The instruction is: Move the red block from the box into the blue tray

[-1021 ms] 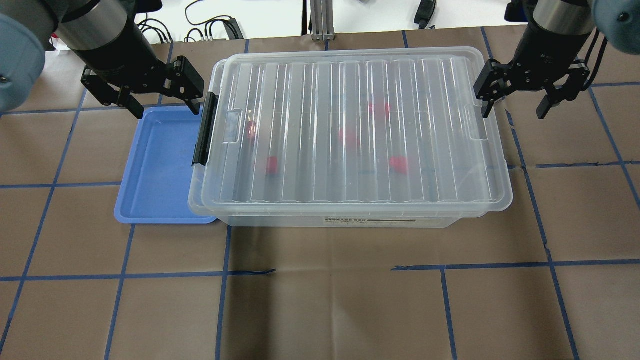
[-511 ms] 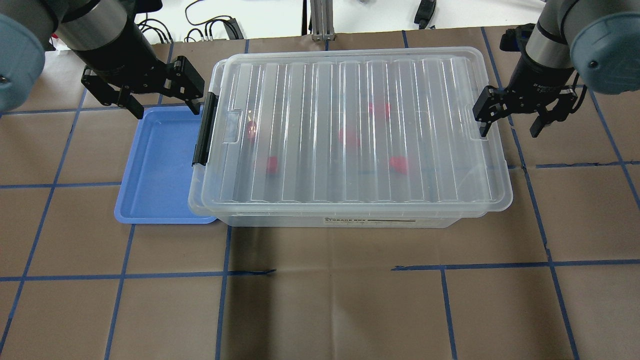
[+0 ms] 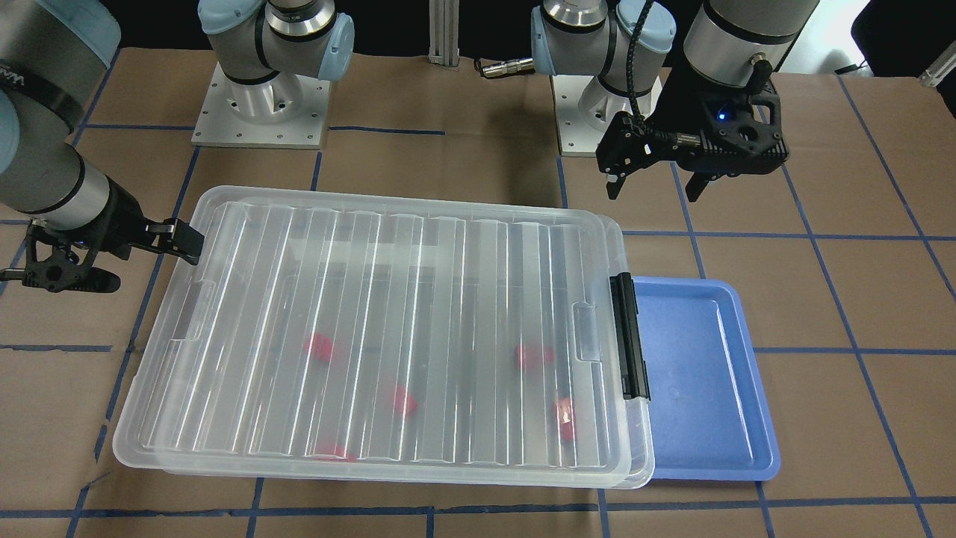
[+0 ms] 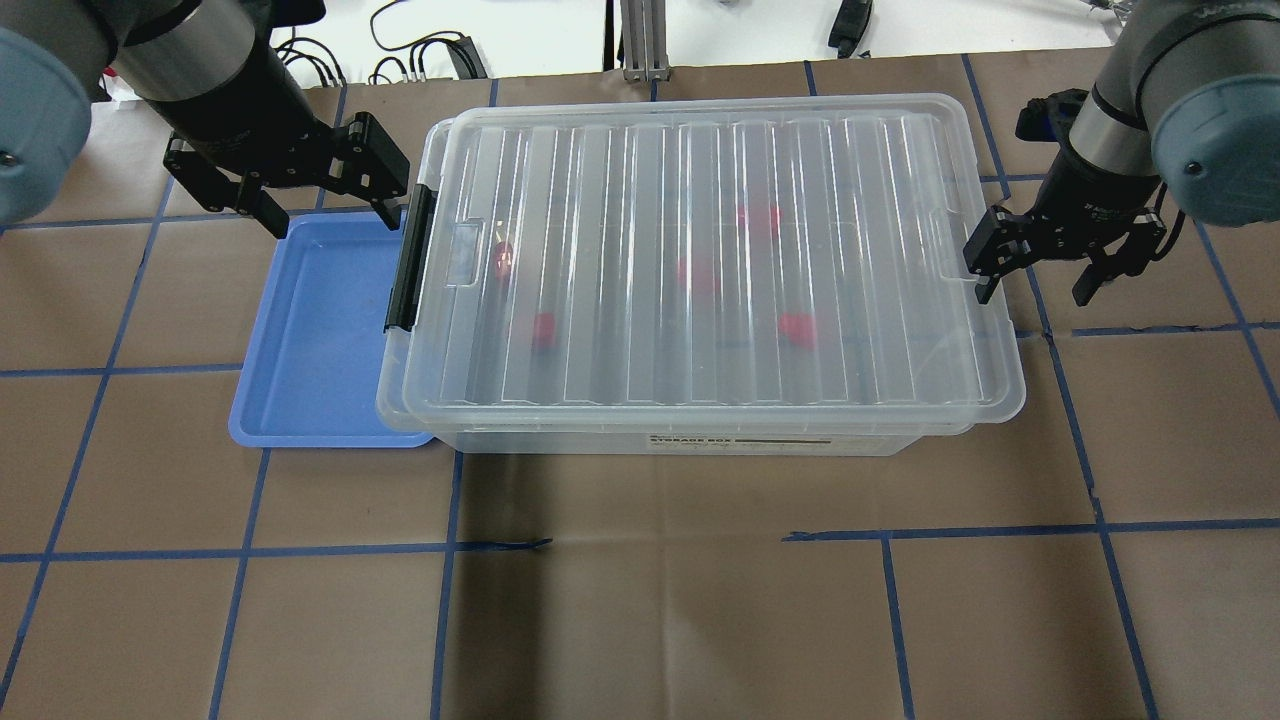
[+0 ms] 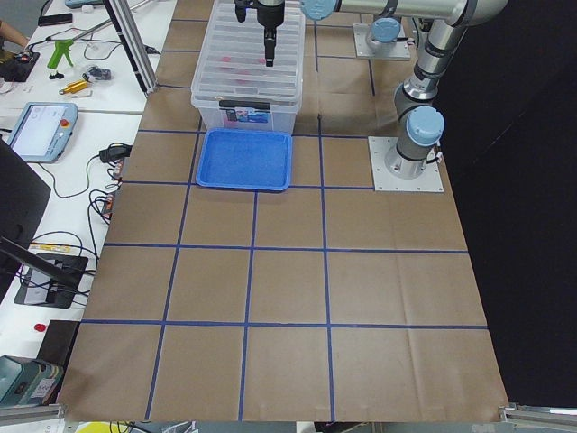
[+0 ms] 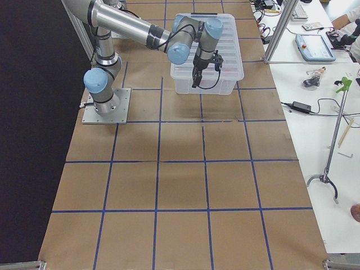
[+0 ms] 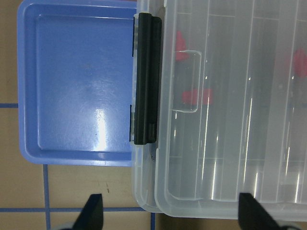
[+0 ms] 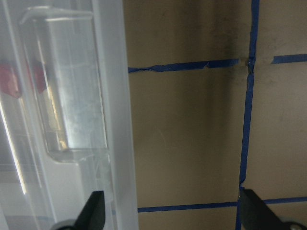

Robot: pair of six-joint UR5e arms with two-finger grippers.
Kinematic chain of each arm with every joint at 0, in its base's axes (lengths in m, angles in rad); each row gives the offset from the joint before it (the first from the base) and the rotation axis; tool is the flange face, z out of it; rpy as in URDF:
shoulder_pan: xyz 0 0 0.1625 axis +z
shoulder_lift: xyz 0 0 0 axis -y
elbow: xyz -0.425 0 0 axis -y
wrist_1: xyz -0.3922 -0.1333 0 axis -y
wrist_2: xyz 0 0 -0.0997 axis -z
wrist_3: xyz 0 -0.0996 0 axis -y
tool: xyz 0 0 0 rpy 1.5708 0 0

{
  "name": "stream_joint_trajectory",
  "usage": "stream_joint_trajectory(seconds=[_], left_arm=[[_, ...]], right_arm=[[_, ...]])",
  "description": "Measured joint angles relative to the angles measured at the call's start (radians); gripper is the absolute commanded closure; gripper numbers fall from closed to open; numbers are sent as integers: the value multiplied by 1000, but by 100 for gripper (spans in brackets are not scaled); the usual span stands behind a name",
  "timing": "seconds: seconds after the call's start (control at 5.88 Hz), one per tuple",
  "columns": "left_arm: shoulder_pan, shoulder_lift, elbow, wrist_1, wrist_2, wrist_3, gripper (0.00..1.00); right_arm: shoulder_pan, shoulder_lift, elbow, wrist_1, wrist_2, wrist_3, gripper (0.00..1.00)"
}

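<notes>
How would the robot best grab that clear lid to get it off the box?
Probably the lid by its thin overhanging lip at the end opposite the black latch, coming from the robot's right, where the right gripper hangs, jaws open. The latch end looks unclipped.

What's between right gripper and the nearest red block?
The closed box lid, covering the nearest red block; right gripper hangs at its end rim. Overhead view.

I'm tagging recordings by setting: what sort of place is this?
Probably a robotics lab workcell: the left arm and right arm are bolted to plates on a table papered brown with a blue tape grid, and a side bench holds a teach pendant and cables.
</notes>
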State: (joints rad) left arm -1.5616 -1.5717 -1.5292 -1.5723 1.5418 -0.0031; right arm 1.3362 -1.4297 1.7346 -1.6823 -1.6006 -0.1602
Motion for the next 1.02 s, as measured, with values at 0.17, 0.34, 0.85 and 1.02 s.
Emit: stream_joint_trajectory(seconds=[0.17,0.34,0.85,1.02], left_arm=[[0,0,-1,0,0,0,2],[0,1,-2,0,0,0,2],[3,-4,1,0,-1,106,2],[4,-7,-2,0,-3,261,2]], right_arm=[[-1,0,12,-4,1,-2,0],[-3,1,16,-16,-4,-22,0],[-84,6,17,-69,-96,-154,0],[-129,6,16,-80,-103,-200,0]])
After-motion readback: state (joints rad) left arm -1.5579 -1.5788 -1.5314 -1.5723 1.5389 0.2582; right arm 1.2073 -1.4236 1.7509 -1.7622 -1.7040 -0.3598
